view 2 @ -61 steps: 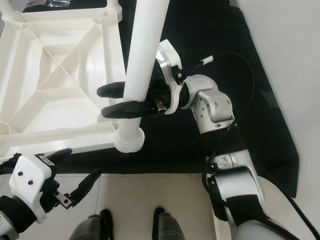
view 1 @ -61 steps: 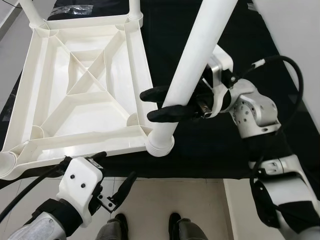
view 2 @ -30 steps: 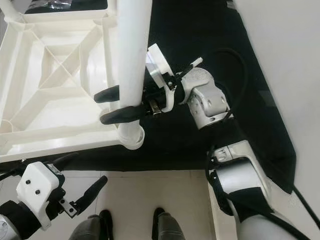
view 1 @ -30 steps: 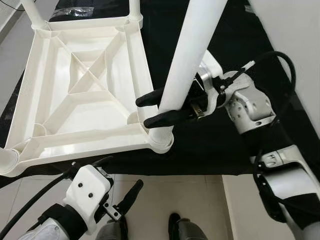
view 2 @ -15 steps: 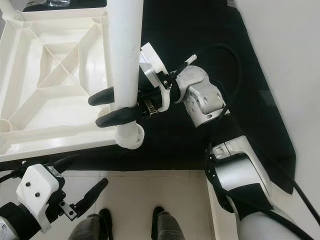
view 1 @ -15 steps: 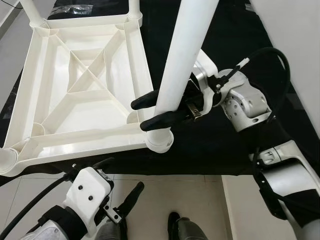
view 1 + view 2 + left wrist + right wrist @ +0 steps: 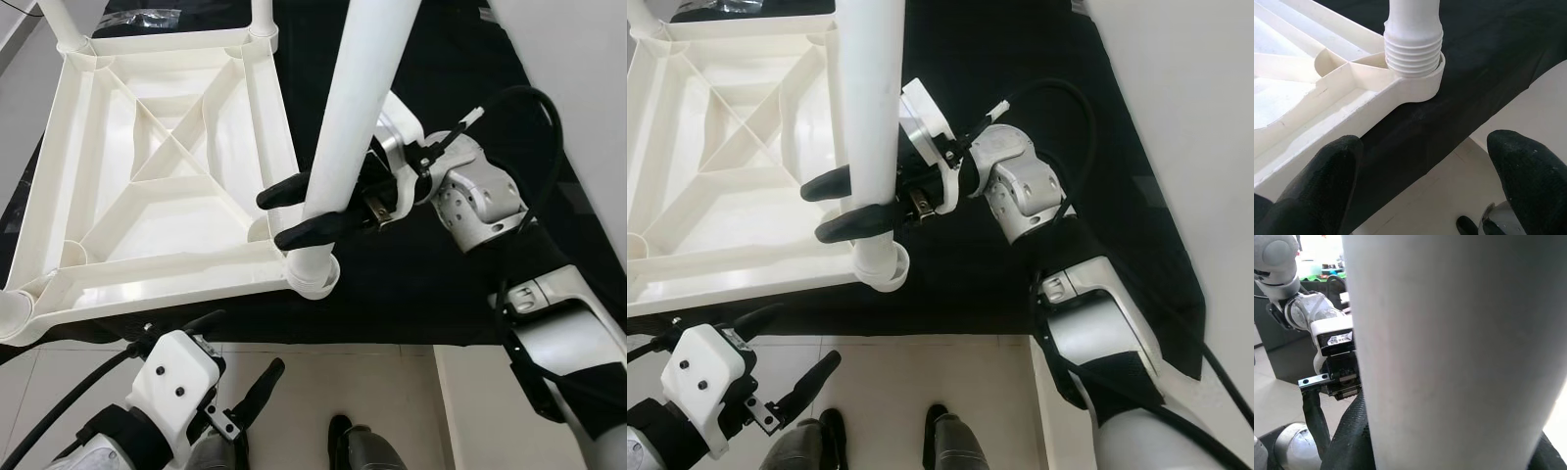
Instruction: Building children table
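Observation:
The white children's table top lies upside down on a black cloth. My right gripper is shut on a long white leg, its black fingers wrapped around the tube low down. The leg leans slightly. Its threaded end sits in the near right corner socket, with several thread rings showing above the rim. My left gripper hangs open below the table's front edge, over the floor and apart from the socket. Its fingers frame the socket in the left wrist view.
Two legs stand in the far corner sockets. The near left corner socket holds a leg. Pale floor tiles lie in front of the cloth, with my feet there. A white wall runs along the right.
My right gripper has set the leg slightly more upright, and its threaded end still sits in the corner socket. The left gripper shifted slightly and stays open.

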`<state>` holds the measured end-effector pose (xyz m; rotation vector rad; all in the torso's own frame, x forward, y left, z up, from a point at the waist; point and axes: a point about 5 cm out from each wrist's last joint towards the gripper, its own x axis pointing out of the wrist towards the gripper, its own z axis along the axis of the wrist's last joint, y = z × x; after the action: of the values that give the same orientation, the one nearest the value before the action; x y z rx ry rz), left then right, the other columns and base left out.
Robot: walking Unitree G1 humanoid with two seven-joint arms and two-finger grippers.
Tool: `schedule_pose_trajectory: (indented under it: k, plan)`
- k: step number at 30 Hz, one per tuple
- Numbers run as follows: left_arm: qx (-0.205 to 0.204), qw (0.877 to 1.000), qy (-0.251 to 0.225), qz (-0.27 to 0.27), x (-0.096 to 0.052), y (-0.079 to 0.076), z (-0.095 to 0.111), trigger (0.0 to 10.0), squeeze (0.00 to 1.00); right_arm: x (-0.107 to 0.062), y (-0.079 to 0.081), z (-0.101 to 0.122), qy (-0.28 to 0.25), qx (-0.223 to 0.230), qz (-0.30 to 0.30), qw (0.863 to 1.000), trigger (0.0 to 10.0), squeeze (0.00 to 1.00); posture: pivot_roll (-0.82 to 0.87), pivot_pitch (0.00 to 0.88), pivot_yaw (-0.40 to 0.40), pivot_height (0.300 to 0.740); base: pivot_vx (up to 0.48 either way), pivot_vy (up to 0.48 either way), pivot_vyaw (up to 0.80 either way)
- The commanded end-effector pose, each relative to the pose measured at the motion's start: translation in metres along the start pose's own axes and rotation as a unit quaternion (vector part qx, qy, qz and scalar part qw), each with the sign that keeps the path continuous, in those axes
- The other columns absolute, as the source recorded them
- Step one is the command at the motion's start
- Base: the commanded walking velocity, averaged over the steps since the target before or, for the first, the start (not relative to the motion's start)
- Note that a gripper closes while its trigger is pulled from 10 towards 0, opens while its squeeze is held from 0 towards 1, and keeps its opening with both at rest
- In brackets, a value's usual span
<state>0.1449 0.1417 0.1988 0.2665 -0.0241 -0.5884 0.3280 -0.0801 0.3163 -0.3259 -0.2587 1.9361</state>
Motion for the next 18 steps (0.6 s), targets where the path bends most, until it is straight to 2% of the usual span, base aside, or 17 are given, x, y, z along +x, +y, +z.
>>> schedule_pose_trajectory:
  k: [1, 9, 10, 11, 12, 18]
  plan:
    - [0.001, 1.000, -0.001, -0.011, -0.0022, -0.0043, 0.0012, 10.0, 0.00, 0.0007, 0.0043, -0.0219, 0.032, 0.043, 0.006, 0.999, 0.0, 0.00, 0.07, 0.373, -0.087, 0.740, 0.000, 0.000, 0.00]
    - [0.002, 1.000, 0.000, -0.010, -0.0023, -0.0042, 0.0011, 10.0, 0.00, -0.0041, 0.0028, -0.0216, 0.036, 0.043, -0.002, 0.998, 0.0, 0.00, 0.07, 0.375, -0.086, 0.740, 0.000, 0.000, 0.00]
    - [0.002, 1.000, 0.000, -0.010, -0.0024, -0.0042, 0.0010, 10.0, 0.00, -0.0047, 0.0026, -0.0217, 0.037, 0.042, -0.003, 0.998, 0.5, 0.00, 0.07, 0.375, -0.086, 0.740, 0.000, 0.000, 0.00]
    - [0.002, 1.000, 0.000, -0.010, -0.0024, -0.0042, 0.0010, 10.0, 0.00, -0.0048, 0.0033, -0.0222, 0.037, 0.042, -0.002, 0.998, 8.6, 0.00, 0.07, 0.375, -0.086, 0.740, 0.000, 0.000, 0.00]
    - [0.002, 1.000, 0.000, -0.010, -0.0024, -0.0042, 0.0011, 10.0, 0.00, -0.0045, 0.0042, -0.0224, 0.038, 0.042, 0.001, 0.998, 10.0, 0.00, 0.07, 0.378, -0.085, 0.740, 0.000, 0.000, 0.00]
    - [0.002, 1.000, -0.001, -0.010, -0.0025, -0.0040, 0.0013, 10.0, 0.00, -0.0018, 0.0089, -0.0251, 0.051, 0.046, 0.017, 0.998, 10.0, 0.00, 0.07, 0.379, -0.086, 0.740, 0.000, 0.000, 0.00]
